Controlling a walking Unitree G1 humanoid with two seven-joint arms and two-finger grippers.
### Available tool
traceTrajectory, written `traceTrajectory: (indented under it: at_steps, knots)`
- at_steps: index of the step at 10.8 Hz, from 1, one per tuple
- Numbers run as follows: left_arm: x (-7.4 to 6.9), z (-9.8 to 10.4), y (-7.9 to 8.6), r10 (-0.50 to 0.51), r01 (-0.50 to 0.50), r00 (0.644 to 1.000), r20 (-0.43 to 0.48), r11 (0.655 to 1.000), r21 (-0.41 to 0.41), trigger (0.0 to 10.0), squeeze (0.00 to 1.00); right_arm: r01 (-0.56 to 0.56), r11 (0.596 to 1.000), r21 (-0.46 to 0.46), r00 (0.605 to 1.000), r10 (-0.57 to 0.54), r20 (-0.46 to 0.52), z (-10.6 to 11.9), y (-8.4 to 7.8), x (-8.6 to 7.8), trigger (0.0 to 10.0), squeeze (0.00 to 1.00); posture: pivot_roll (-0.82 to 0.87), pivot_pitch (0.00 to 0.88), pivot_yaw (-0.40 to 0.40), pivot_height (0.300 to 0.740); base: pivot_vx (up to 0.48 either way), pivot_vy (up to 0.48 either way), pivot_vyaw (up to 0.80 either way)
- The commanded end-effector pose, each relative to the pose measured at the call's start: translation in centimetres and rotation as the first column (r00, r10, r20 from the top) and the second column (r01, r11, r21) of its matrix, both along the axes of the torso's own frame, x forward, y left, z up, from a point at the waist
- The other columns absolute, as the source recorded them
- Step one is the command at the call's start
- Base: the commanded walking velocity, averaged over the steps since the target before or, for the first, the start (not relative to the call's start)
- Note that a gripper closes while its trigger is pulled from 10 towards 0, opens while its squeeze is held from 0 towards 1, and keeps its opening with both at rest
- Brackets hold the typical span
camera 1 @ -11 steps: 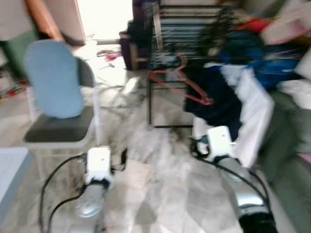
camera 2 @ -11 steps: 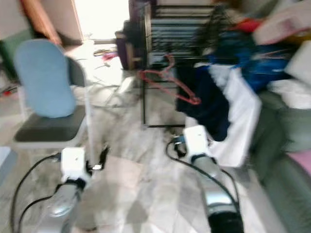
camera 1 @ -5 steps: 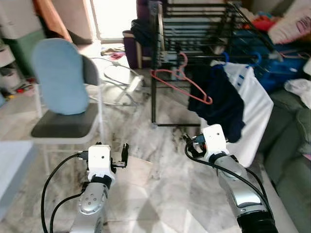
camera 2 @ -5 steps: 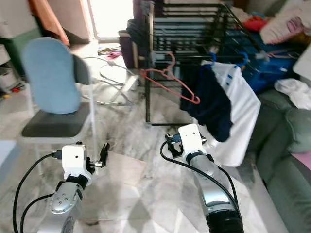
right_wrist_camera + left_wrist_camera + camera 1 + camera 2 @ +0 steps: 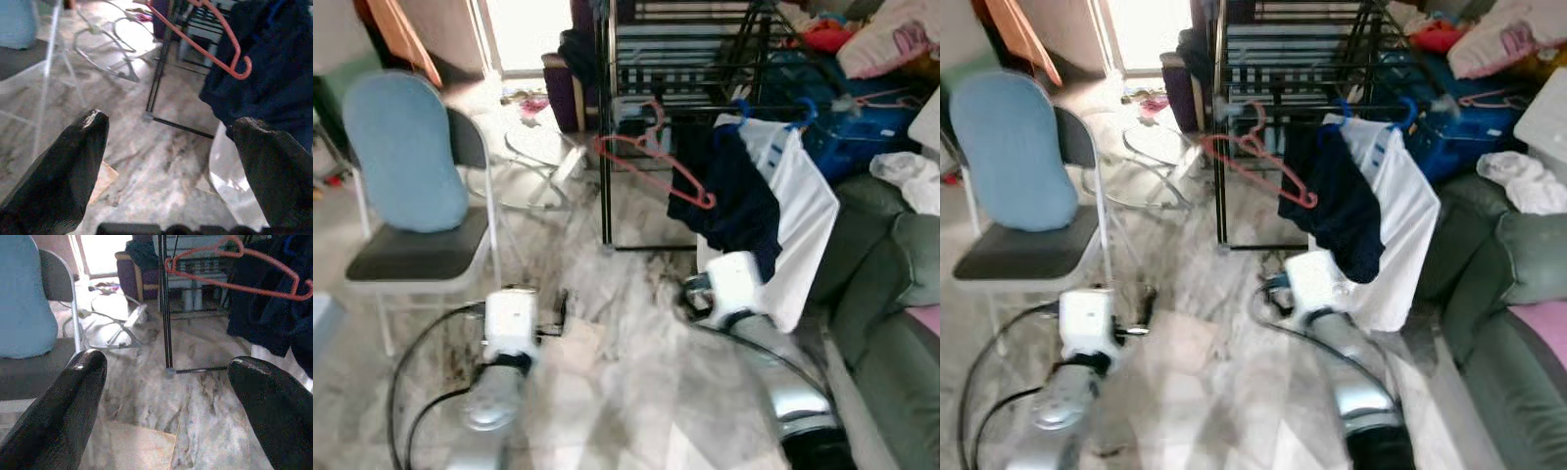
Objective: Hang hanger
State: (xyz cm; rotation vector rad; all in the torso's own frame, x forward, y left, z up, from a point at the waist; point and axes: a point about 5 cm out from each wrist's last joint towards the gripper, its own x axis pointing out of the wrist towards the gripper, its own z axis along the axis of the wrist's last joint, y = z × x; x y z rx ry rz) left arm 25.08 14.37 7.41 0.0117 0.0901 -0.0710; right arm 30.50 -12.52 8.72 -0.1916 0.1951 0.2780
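**Red hanger already on the rack, pincers empty**

While both pincers hover low over the marble floor, the left pincer (image 5: 161, 396) and right pincer (image 5: 171, 161) stand wide apart, holding nothing. Far ahead, the red hanger (image 5: 651, 162) hooks onto the black drying rack (image 5: 690, 59), left of the dark garment (image 5: 729, 196). It looks light, thin and stiff; its straight lower bar seems the safest hold.
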Motion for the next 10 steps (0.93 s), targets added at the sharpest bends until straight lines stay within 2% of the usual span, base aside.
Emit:
traceTrajectory:
  at_steps: [1, 2, 5, 7, 8, 10]
  knots:
    - [-0.1, 0.0, -0.8, -0.030, 0.030, 1.000, -0.001, 1.000, -0.009, 10.0, 0.00, 0.016, 1.000, -0.012, 1.000, -0.016, 0.009, 0.2, -0.8, 0.1, 10.0, 0.00, -0.07, 0.000, 0.016, 0.740, 0.000, -0.326, 0.00]
    - [0.1, 0.1, -0.8, -0.030, 0.030, 1.000, 0.004, 1.000, -0.001, 10.0, 0.00, 0.012, 1.000, -0.013, 1.000, -0.012, 0.006, 0.2, -0.7, 0.3, 10.0, 0.00, -0.05, 0.000, -0.005, 0.740, 0.000, -0.322, 0.00]
    - [0.2, -0.3, 0.6, 0.110, -0.109, 0.993, -0.031, 0.993, 0.037, 10.0, 0.00, -0.004, 1.000, -0.003, 1.000, 0.004, -0.016, -0.1, -0.6, 0.5, 10.0, 0.00, -0.04, 0.000, 0.001, 0.740, 0.000, 0.000, 0.00]
    - [0.3, -0.2, 0.7, 0.133, -0.131, 0.991, -0.024, 0.989, 0.065, 10.0, 0.00, -0.045, 0.998, 0.051, 0.999, 0.046, -0.013, 0.1, 0.4, 0.2, 10.0, 0.00, -0.04, 0.000, 0.004, 0.740, 0.000, 0.000, 0.00]
    - [0.2, -0.3, 0.7, 0.130, -0.128, 0.991, -0.027, 0.989, 0.073, 10.0, 0.00, -0.109, 0.992, 0.057, 0.994, 0.107, 0.023, 0.5, 1.2, -0.3, 10.0, 0.00, -0.04, 0.000, 0.008, 0.740, 0.000, 0.000, 0.80]
    - [0.2, -0.3, 0.8, 0.141, -0.138, 0.990, -0.030, 0.987, 0.078, 10.0, 0.00, -0.126, 0.988, 0.090, 0.992, 0.124, 0.027, 0.6, 1.3, -0.6, 10.0, 0.00, -0.04, 0.000, 0.015, 0.740, 0.000, 0.000, 0.80]
